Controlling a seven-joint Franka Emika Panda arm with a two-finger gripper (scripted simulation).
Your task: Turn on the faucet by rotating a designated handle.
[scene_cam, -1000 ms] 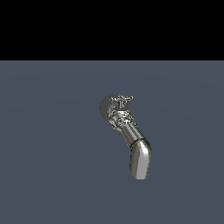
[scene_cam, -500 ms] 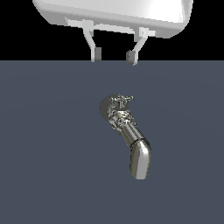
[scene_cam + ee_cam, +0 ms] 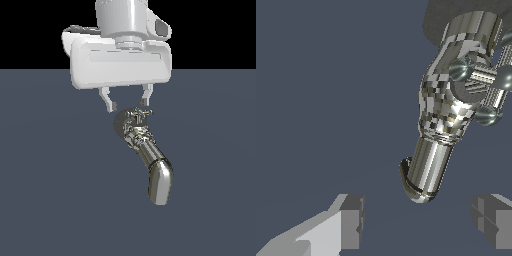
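Observation:
The chrome faucet stands on the grey floor, with a ribbed collar and a thick spout bent downward at its end. The small cross-shaped handle with thin spokes sits on top of it. My gripper is open and empty, just above the handle; its finger on the exterior view's right is close over the knob. In the wrist view the faucet, the handle and both fingertips show, with the gripper open wide.
A flat dark grey floor surrounds the faucet. The white arm's hand body hangs over the faucet's base.
The arm has come down from above into view and now has its open fingers just above the handle. The faucet has not moved.

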